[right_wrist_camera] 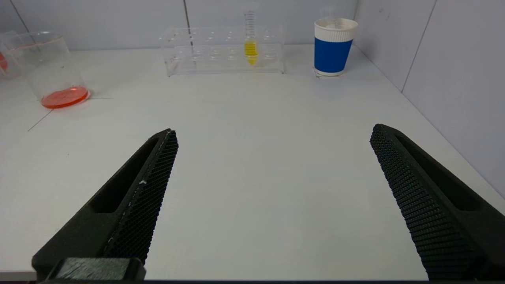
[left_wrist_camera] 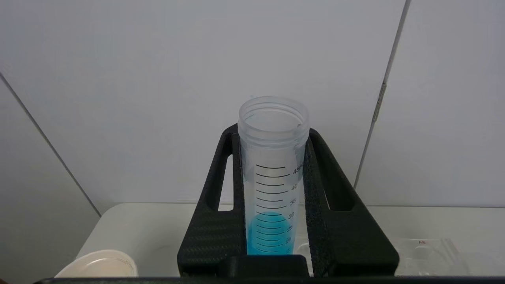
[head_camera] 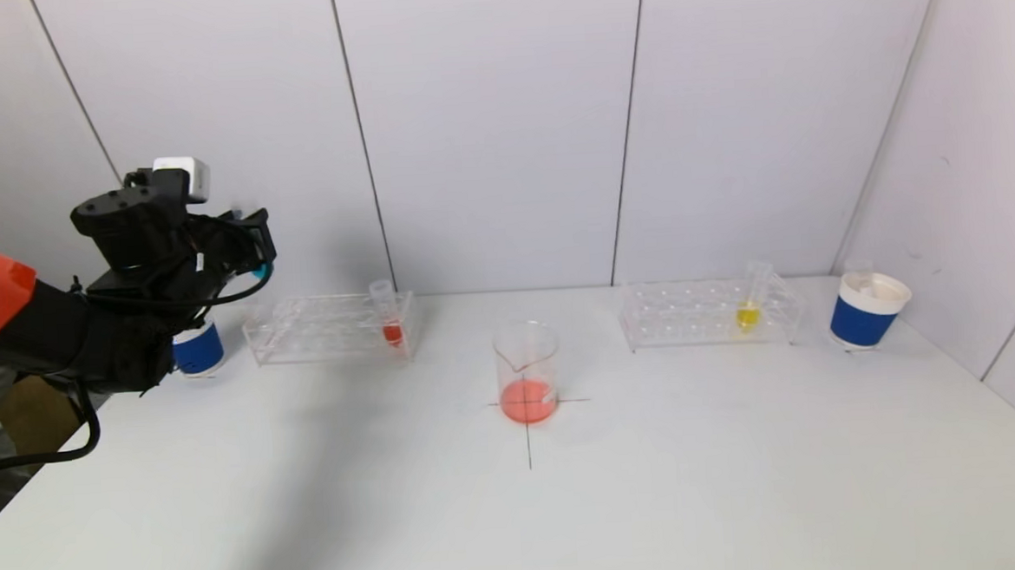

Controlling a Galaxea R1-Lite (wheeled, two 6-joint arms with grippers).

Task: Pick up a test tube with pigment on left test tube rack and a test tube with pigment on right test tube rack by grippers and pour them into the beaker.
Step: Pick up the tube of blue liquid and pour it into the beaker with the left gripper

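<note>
My left gripper (head_camera: 249, 246) hangs high at the far left, above the left end of the left test tube rack (head_camera: 327, 329). It is shut on an upright, uncapped test tube (left_wrist_camera: 272, 177) with blue pigment in its lower part. A tube with red pigment (head_camera: 390, 321) stands at that rack's right end. The right rack (head_camera: 709, 313) holds a tube with yellow pigment (head_camera: 750, 303). The beaker (head_camera: 527, 375) stands mid-table on a cross mark, with orange-red liquid in its bottom. My right gripper (right_wrist_camera: 274, 130) is open over bare table and out of the head view.
A blue-and-white paper cup (head_camera: 198, 349) stands left of the left rack, partly behind my left arm. Another cup (head_camera: 865, 310) stands right of the right rack, near the side wall. White walls close the table at the back and right.
</note>
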